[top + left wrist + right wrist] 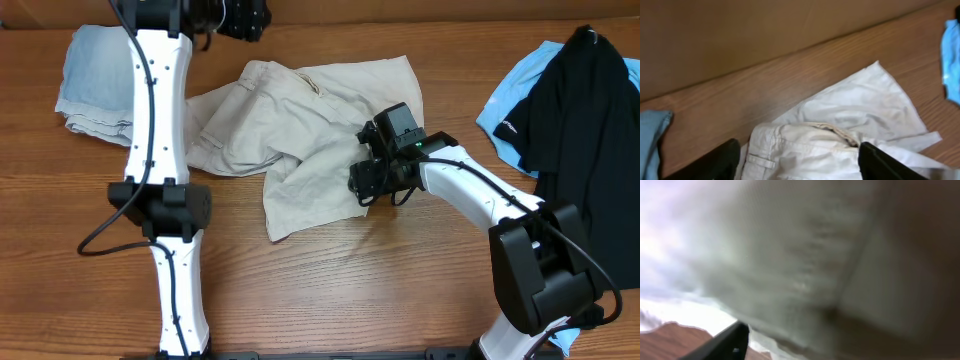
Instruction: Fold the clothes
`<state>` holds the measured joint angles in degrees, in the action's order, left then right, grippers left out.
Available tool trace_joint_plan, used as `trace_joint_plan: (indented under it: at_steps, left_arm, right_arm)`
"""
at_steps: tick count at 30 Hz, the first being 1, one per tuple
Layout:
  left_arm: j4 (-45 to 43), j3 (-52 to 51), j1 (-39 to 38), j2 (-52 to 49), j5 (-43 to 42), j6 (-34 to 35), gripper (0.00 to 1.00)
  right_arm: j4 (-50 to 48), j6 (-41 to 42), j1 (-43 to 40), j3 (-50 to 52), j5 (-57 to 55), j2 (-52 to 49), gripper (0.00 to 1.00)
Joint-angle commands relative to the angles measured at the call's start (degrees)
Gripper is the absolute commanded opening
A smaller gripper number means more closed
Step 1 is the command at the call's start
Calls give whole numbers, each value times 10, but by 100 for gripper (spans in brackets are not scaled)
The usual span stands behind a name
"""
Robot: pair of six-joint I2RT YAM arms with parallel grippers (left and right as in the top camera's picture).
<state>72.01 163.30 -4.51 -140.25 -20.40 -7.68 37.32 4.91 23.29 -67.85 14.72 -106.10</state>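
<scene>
Writing: I am reading nothing off the clothes point(300, 125) from here. The only mark I am picking out is a small white logo on the black top, and it is too small to make out.
Clothes: The beige garment is lying crumpled on the wooden table point(350, 290), mid-table and toward the far side. One panel is spreading toward the near centre.
Waistband: In the left wrist view I am looking down on the waistband point(800, 142) and one belt loop point(760, 161). A flat leg panel is running off to the far right beyond it.
Left gripper: I am holding the left gripper point(799, 162) at the far edge of the table, just beyond the garment's far left part. Its fingers point(715, 161) are standing spread wide and gripping nothing. The waistband is lying below the gap between them.
Right gripper: I am working the right gripper point(368, 183) down at the garment's right near part, where the overhead view is showing it over the cloth.
Right wrist view: Blurred beige fabric is filling the picture at close range, with only one finger point(725, 342) showing at the lower left. The jaws are spread, not pinching cloth.
Left of scene: A faded light-blue denim piece point(95, 80) is lying at the far left, just beside the left arm point(160, 110).
Right of scene: A black top point(590, 130) is lying across the sky-blue top at the right edge, apart from the garment.
</scene>
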Motion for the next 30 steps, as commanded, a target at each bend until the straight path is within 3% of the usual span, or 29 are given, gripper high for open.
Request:
trace_joint_plan:
  at_steps: [1,5,9,13,17,25,30]
  left_arm:
    - [1,-6,-3,-26,12,-5,82]
    - [-3,-14,-3,-29,14,-5,84]
    - [-4,-17,-3,-29,19,-7,88]
    - [-3,-26,-3,-29,31,-7,91]
    - [-4,-44,-3,-29,30,-7,92]
    - [-11,-76,-3,-29,30,-12,93]
    - [-16,-76,-5,-29,29,-27,100]
  right_arm:
    - [-3,0,-1,2,7,12,78]
    - [-25,0,-1,15,-2,-2,78]
    - [-46,0,-1,22,13,-5,67]
    - [-56,-2,-1,22,31,-5,42]
    - [-54,-2,-2,22,30,-4,4]
    - [25,28,-36,-20,47,43,4]
    - [86,24,-56,-42,45,100,4]
